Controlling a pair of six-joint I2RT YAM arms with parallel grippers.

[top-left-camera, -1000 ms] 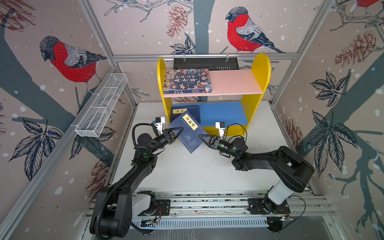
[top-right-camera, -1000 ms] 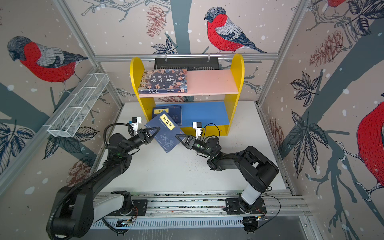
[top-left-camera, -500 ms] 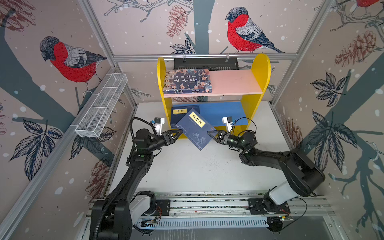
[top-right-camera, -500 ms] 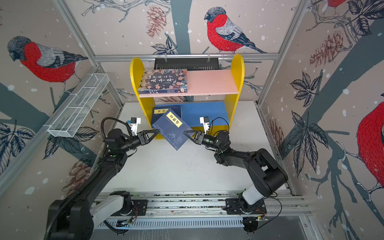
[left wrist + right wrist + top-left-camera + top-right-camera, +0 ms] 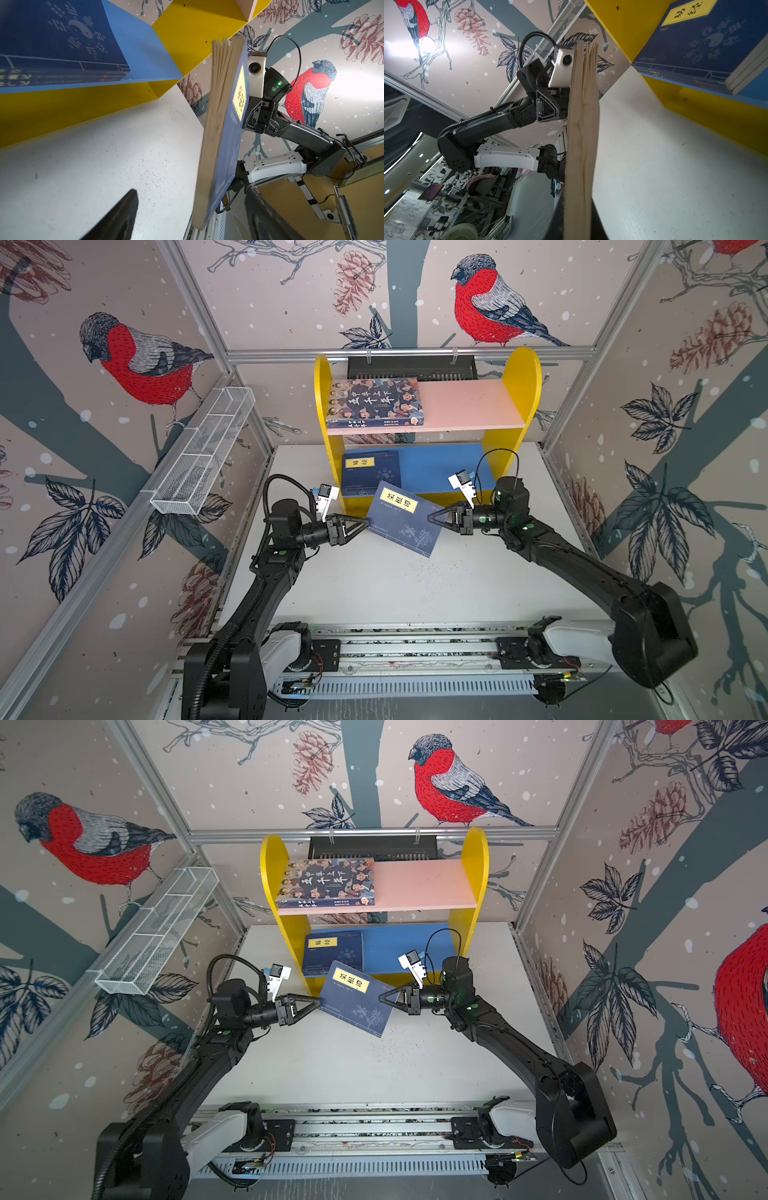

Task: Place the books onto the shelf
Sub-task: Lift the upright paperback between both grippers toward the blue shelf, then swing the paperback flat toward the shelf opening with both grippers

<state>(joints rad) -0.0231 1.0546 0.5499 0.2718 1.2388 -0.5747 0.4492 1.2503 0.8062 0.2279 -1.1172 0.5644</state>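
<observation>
A thin navy-blue book (image 5: 405, 522) (image 5: 357, 1000) with a yellow label hangs tilted above the table in front of the shelf (image 5: 519, 377). My right gripper (image 5: 430, 517) (image 5: 579, 224) is shut on its right edge, both fingers pressing the pages (image 5: 581, 135). My left gripper (image 5: 363, 524) (image 5: 191, 218) stands open at the book's left edge (image 5: 224, 135), with a gap on each side. A stack of navy books (image 5: 370, 470) lies on the blue lower board. The large illustrated book (image 5: 374, 402) lies on the pink upper board (image 5: 469, 406).
A white wire mesh basket (image 5: 203, 456) hangs on the left wall. A black vented tray (image 5: 411, 366) sits behind the shelf top. The right part of the blue board (image 5: 440, 466) is bare. The white table (image 5: 395, 585) ends at the arms' rail (image 5: 415, 651).
My left gripper has opened and let go of the book. The right gripper keeps its hold, and the book has shifted a little to the right.
</observation>
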